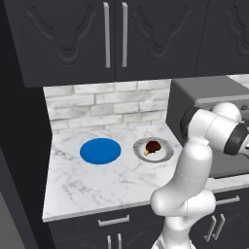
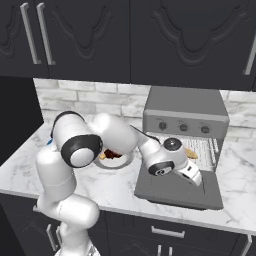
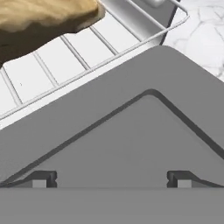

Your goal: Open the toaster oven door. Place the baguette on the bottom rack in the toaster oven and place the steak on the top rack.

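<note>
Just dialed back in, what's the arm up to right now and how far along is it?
The grey toaster oven has its door folded down flat. The tan baguette already lies on a wire rack inside. The tool hangs open and empty over the lowered door. The small dark brown steak sits on a grey plate on the marble counter, beside a blue round plate, not yet moved.

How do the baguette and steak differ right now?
Place: the baguette lies on a wire rack of the toaster oven; the steak sits on a grey plate on the counter.
Look: the baguette is tan-golden, the steak dark brown.
Shared: the gripper holds neither.
</note>
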Tool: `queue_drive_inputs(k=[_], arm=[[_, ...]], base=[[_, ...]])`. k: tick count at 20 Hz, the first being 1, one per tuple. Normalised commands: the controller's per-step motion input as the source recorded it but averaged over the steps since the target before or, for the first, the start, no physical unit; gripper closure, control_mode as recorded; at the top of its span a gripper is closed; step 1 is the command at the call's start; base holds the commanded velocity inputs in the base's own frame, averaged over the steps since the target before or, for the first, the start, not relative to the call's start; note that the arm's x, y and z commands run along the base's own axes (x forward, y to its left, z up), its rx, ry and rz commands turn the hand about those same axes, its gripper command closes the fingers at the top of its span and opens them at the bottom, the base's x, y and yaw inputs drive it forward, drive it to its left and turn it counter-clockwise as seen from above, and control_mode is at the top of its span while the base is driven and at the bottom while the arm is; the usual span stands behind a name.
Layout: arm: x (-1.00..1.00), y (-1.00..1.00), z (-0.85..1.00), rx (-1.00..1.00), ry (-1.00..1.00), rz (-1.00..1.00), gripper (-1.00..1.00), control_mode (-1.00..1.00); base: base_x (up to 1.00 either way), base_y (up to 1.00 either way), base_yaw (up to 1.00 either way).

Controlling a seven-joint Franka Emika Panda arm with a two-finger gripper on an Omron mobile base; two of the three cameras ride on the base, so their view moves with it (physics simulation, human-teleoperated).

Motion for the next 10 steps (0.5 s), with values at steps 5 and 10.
queue_drive_inputs(k=[5,10], arm=[[-0.26,-0.01,0.3,0.0,-0.08,0.03,-1.0,-1.0],[-0.14,0.0,0.33,0.0,-0.19,0.13,-1.0,-1.0]], base=[[0.0,0.0,0.0],[0.0,0.0,0.0]])
